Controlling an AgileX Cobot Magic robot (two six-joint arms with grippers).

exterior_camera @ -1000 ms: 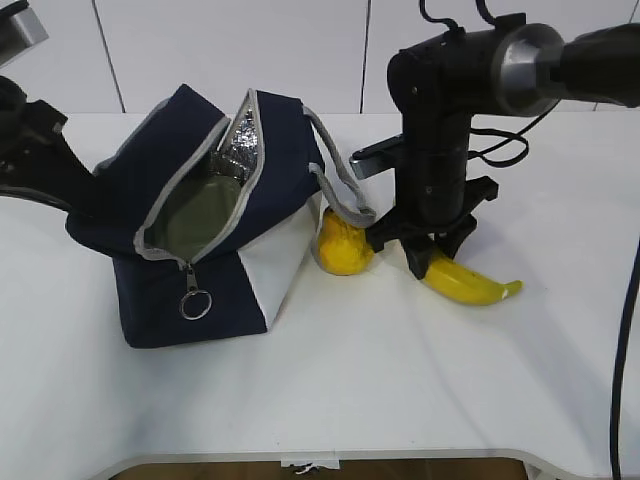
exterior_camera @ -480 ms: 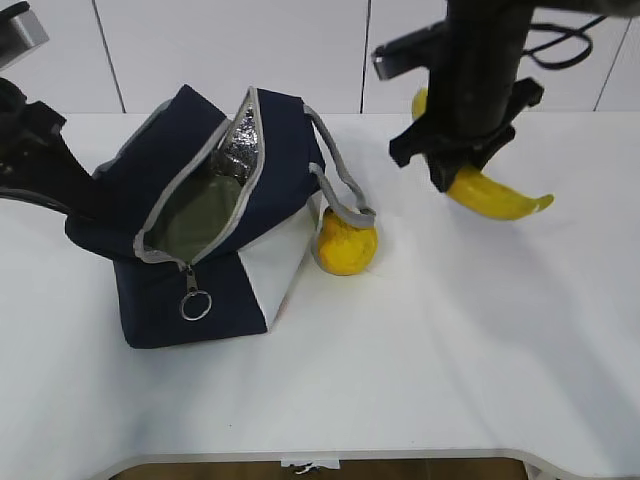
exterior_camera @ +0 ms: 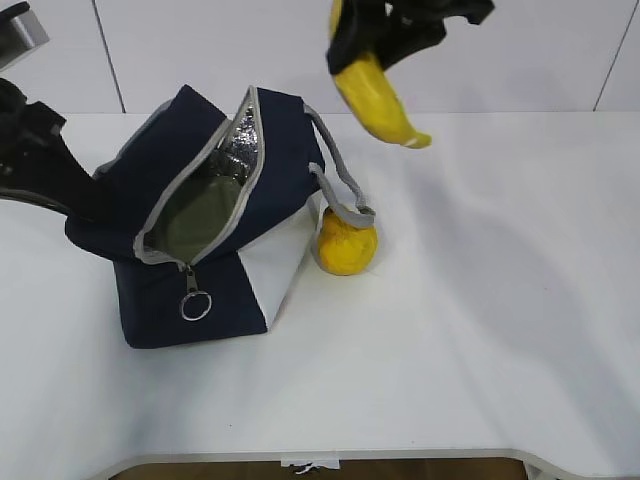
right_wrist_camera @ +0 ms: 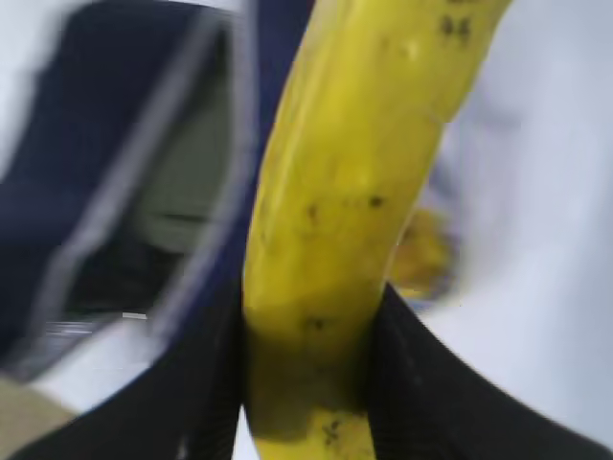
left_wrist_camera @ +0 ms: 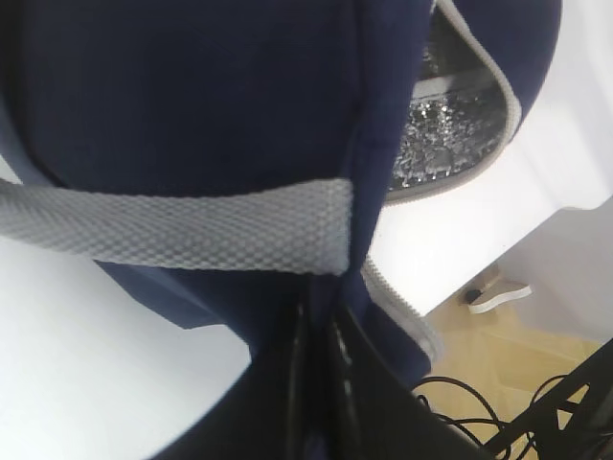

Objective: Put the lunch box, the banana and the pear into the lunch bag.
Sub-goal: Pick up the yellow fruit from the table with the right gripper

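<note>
The right gripper (exterior_camera: 385,30) clamps the banana (exterior_camera: 378,98) above the lunch bag (exterior_camera: 215,215); swung carelessly, it might snag the bag's handle.

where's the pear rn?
Exterior view: the pear sits on the table, centre, against the bag on its right side, under its handle loop.
</note>
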